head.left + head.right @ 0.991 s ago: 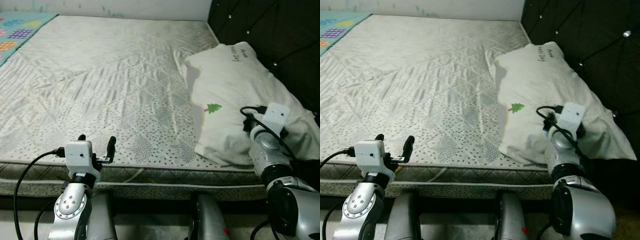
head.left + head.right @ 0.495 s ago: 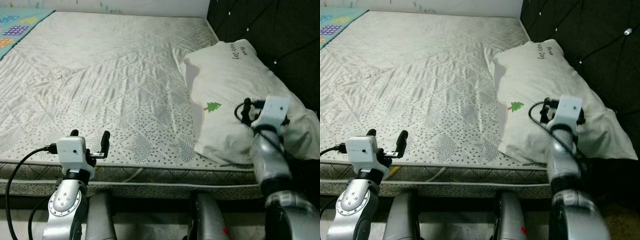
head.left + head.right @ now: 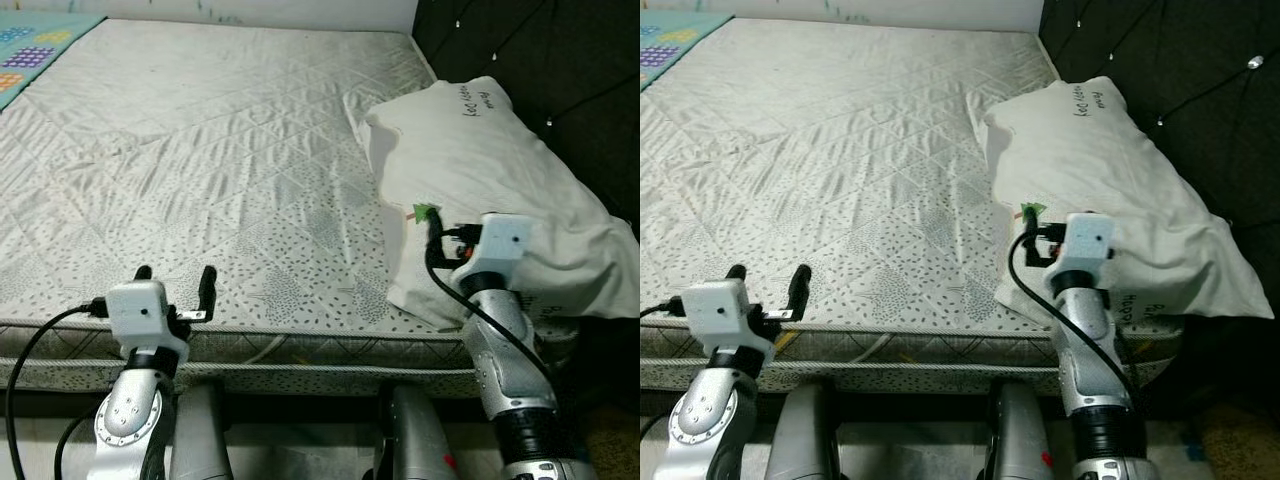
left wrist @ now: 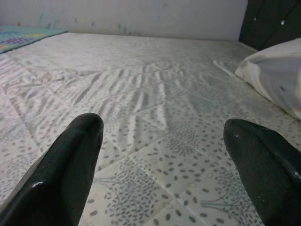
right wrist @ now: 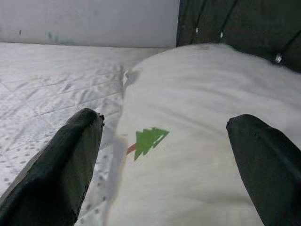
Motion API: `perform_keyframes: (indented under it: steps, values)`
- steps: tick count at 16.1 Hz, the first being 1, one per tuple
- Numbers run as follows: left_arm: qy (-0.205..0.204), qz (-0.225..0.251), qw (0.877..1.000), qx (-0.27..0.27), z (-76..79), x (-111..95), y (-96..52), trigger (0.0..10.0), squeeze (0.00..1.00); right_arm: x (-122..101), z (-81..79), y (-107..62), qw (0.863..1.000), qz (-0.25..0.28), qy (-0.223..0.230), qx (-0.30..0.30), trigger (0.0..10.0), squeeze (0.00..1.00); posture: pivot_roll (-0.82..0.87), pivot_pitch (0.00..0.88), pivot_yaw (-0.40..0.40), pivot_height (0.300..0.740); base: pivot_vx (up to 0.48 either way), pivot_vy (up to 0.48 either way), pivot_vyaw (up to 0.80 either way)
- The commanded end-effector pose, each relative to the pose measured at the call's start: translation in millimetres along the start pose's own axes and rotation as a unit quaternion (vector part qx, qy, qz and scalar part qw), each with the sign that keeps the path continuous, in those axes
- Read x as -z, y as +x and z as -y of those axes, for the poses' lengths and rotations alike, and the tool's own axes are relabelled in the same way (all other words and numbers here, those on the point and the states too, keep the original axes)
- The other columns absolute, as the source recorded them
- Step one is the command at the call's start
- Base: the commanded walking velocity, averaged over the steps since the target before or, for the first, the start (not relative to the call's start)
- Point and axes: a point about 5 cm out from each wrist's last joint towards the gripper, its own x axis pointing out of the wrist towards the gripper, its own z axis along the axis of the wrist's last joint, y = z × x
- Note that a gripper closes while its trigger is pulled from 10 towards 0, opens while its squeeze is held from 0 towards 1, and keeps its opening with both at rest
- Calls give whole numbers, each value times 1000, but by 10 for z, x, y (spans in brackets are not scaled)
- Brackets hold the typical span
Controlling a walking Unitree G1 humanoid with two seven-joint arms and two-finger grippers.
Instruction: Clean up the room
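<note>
A: What do we have before us?

B: A bare mattress with a grey quilted, speckled cover. One white pillow lies on it, at the side next to the dark tufted headboard. The pillow bears a small green tree print and some dark writing near its far end.

A: Where is our right gripper?

B: Raised at the mattress's near edge, right at the pillow's near end. In the wrist view its two fingers stand wide apart, with the tree print and the pillow's near end between them. We hold nothing; we cannot tell whether either finger touches the fabric.

A: And the left gripper?

B: It hovers over the mattress's near edge, well apart from the pillow. Its fingers are spread wide too, with only the speckled cover beyond them, and it grips nothing.

A: Anything else around the mattress?

B: At its far corner, away from the headboard, we see a teal cloth with coloured squares. A pale wall runs along the mattress's far side. A black cable loops from our left wrist, and another curves off the right wrist in front of the pillow.
</note>
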Motion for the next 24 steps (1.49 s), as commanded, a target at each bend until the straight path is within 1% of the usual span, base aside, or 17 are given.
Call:
perform_keyframes:
  steps: [1, 2, 3, 4, 5, 7, 8, 9, 11, 12, 16, 19, 20, 21, 24]
  values:
    - [-5, -2, 1000, 0, 27, 12, 23, 10000, 0, -129, -32, 37, 1000, 18, 9, -9, 10000, 0, 14, 51, -51, 543, 0, 0, 0]
    - [-6, -1, 1000, 4, 44, 9, 44, 10000, 0, -156, -53, 61, 1000, 21, 10, -14, 10000, 0, 14, 51, -51, 556, 0, 0, 0]
    - [-7, 0, 1000, 4, 48, 9, 49, 10000, 0, -160, -55, 66, 1000, 20, 13, -13, 10000, 0, 14, 51, -51, 561, 0, 0, 0]
    - [-5, 1, 1000, 15, 85, 10, 72, 10000, 0, -182, -76, 96, 1000, 17, 17, -17, 10000, 0, 14, 51, -51, 580, 0, 0, 0]
    - [-6, 1, 1000, 15, 87, 10, 74, 10000, 0, -182, -84, 103, 1000, 16, 18, -18, 10000, 0, 24, 45, -55, 589, 0, 0, 0]
    - [-9, 3, 1000, 12, 101, 16, 86, 10000, 0, -157, -133, 85, 999, 11, 25, -24, 10000, 0, 21, 36, -54, 622, 0, 0, 0]
    - [-12, 2, 1000, 11, 123, 28, 92, 10000, 0, -153, -154, 78, 999, 10, 28, -26, 10000, 0, 18, 33, -52, 631, 0, 0, 0]
    - [-14, 0, 1000, 14, 152, 45, 96, 10000, 0, -159, -169, 72, 999, 10, 30, -26, 10000, 0, 11, 33, -43, 650, 0, 0, 0]
    - [-8, -12, 1000, 22, 195, 87, 126, 10000, 0, -159, -150, 73, 999, 11, 31, -15, 10000, 0, 0, 35, -31, 673, 0, 0, 0]
    - [-3, -16, 1000, 19, 186, 99, 154, 10000, 0, -156, -130, 68, 999, 10, 29, -10, 10000, 0, -7, 39, -21, 687, 0, 0, 0]
    - [-2, -7, 1000, 12, 162, 69, 203, 10000, 0, -116, -56, 40, 1000, 1, 21, 1, 10000, 0, -13, 44, -22, 740, 0, 0, 0]
    - [-5, -3, 1000, -1, 148, 83, 154, 10000, 0, -75, -8, 5, 1000, -9, 12, 1, 10000, 0, -10, 40, -37, 740, 0, 0, 0]
    - [-8, 1, 1000, -9, 119, 65, 137, 10000, 0, -55, 24, -22, 1000, -15, 6, 0, 10000, 0, -11, 38, -40, 740, 0, 0, 0]
    - [-3, 1, 1000, -16, 67, 59, 113, 10000, 0, -19, 87, -77, 1000, -23, -3, 1, 10000, 0, -16, 39, -46, 740, 0, 0, 0]
    - [10, -4, 1000, -27, -27, 94, 60, 10000, 0, 88, 223, -209, 999, -45, -25, 14, 10000, 0, -15, 39, -52, 740, 0, 0, 0]
